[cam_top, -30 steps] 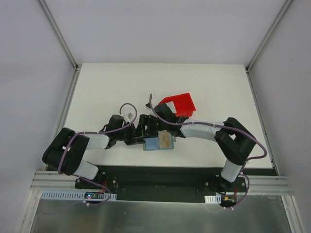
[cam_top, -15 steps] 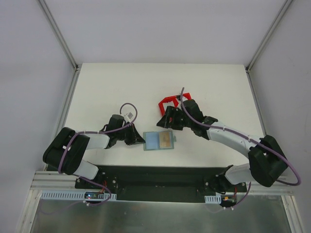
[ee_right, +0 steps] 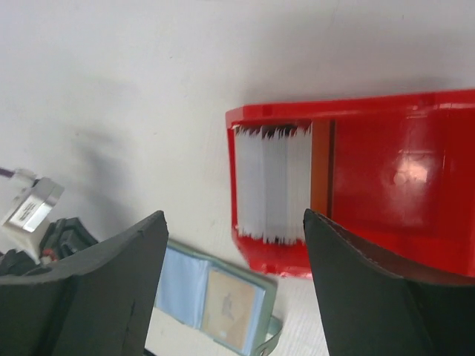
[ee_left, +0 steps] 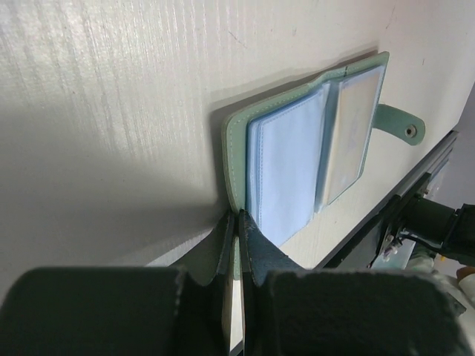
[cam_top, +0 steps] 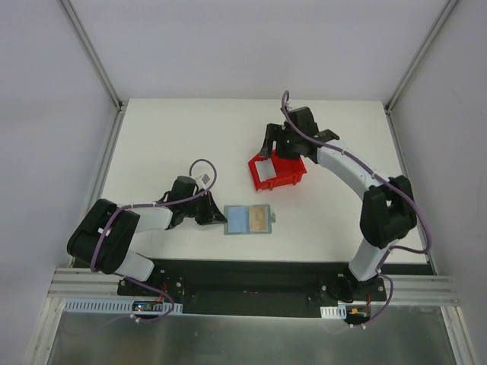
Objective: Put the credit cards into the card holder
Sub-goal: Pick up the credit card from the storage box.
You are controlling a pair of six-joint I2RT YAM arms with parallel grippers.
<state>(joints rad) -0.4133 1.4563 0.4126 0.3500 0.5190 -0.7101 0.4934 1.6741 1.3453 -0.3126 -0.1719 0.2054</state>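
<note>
The card holder (cam_top: 237,221) lies open on the table, grey-green with pale blue sleeves (ee_left: 286,167). An orange-gold credit card (cam_top: 260,220) sits in its right-hand sleeve (ee_right: 230,308). My left gripper (cam_top: 217,217) is shut on the left edge of the holder's cover (ee_left: 237,222). A stack of pale credit cards (ee_right: 273,182) stands on edge in the red bin (ee_right: 401,170), with an orange one (ee_right: 320,167) beside it. My right gripper (cam_top: 278,152) hangs open above the bin's left end (ee_right: 234,215), with nothing between its fingers.
The red bin (cam_top: 288,173) stands just behind and to the right of the card holder. The holder's snap strap (ee_left: 404,126) points to the right. White walls enclose the table on three sides.
My right arm has swung away from the card holder, back and to the right, and now hangs over the red bin with its jaws a little wider. The left gripper and holder have stayed put.
</note>
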